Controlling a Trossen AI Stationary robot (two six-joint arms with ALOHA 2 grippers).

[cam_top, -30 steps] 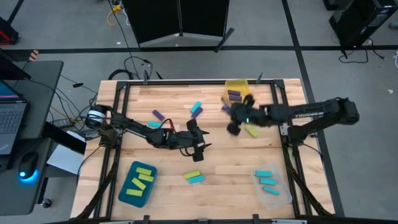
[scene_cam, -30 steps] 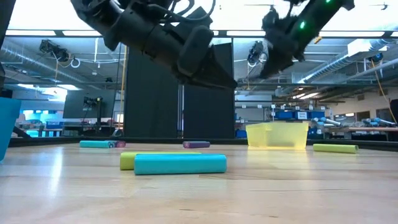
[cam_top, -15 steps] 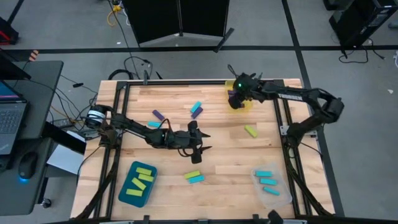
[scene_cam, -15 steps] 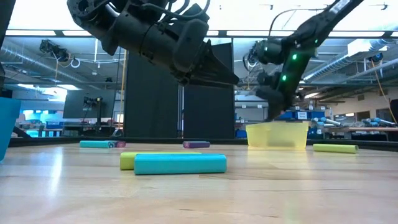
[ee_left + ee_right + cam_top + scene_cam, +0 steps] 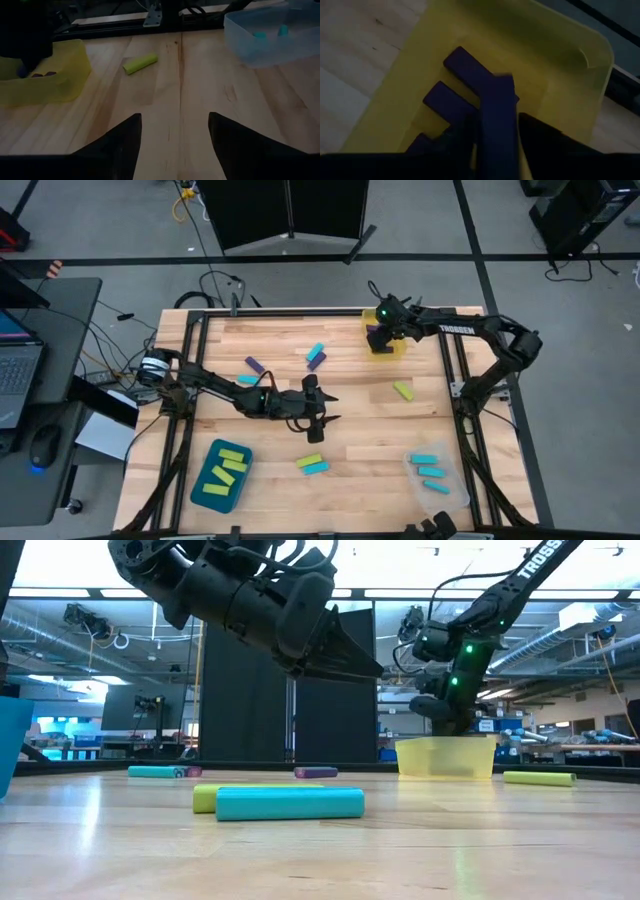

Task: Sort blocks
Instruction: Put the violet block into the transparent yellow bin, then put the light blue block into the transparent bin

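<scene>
My right gripper (image 5: 379, 333) hangs over the yellow bin (image 5: 396, 346) at the table's far edge, opening to let go of a purple block (image 5: 497, 107). Other purple blocks (image 5: 445, 100) lie flat on the bin's floor. My left gripper (image 5: 319, 414) waits open above mid-table, touching nothing. Loose on the wood lie a purple block (image 5: 255, 366), a cyan and purple pair (image 5: 316, 357), a lime block (image 5: 403, 390), and a lime and cyan pair (image 5: 312, 465). My right gripper is releasing the purple block from between its two fingers (image 5: 536, 131), which lie along the block's length. They come from above, slanting down into the yellow bin. The block's free end (image 5: 496, 86) sticks out past the fingertips, above the blocks on the bin's floor.
A teal bin (image 5: 205, 476) with lime blocks sits near the front left corner. A clear bin (image 5: 449, 482) with cyan blocks sits at front right. Dark rails (image 5: 455, 380) frame the table. Bare wood lies between my left gripper and the lime block.
My right gripper has carried the purple block from right of mid-table toward the far edge and come down over the yellow bin.
</scene>
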